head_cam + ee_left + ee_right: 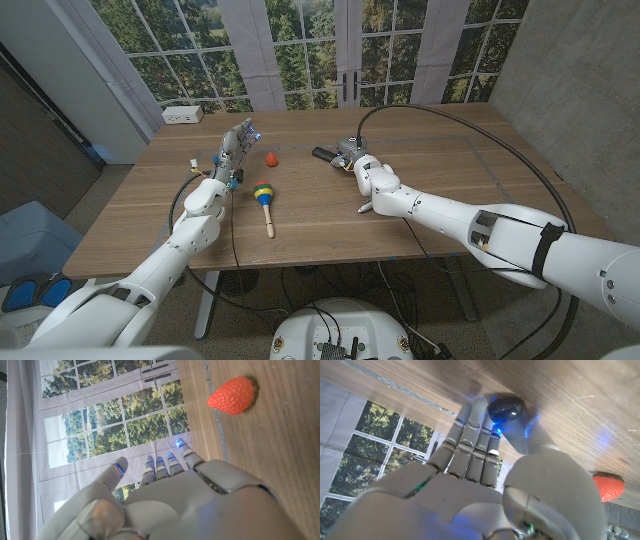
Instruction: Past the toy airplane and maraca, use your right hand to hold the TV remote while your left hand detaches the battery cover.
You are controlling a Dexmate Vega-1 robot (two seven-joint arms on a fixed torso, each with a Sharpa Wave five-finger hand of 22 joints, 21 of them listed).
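**Right hand at the remote, left hand raised near the far-left of the table**

The dark, slim TV remote (324, 154) lay on the wooden table (430, 225) toward its far edge, about midway along, with one end poking out on the left side of the right hand (352, 160). That white five-finger hand lay over the remote's other end. In the right wrist view its fingers (470, 435) reached forward side by side, pressed close together, tips against a dark rounded object lit blue (506, 409) on the wood; whether they actually gripped the remote could not be told.

The left hand (234, 150) stood raised above the table's far-left part, holding nothing. The left wrist view showed its fingers (167, 465) stretched out and slightly apart, with the thumb set off to one side.

A small red strawberry-shaped toy (270, 159) sat on the table between the two hands, just beside the left one and apart from the remote. Nearer the front edge lay a wooden-handled maraca with a striped, many-coloured head (264, 194), handle pointing toward the front edge. A white power strip (183, 115) sat at the table's far-left corner.
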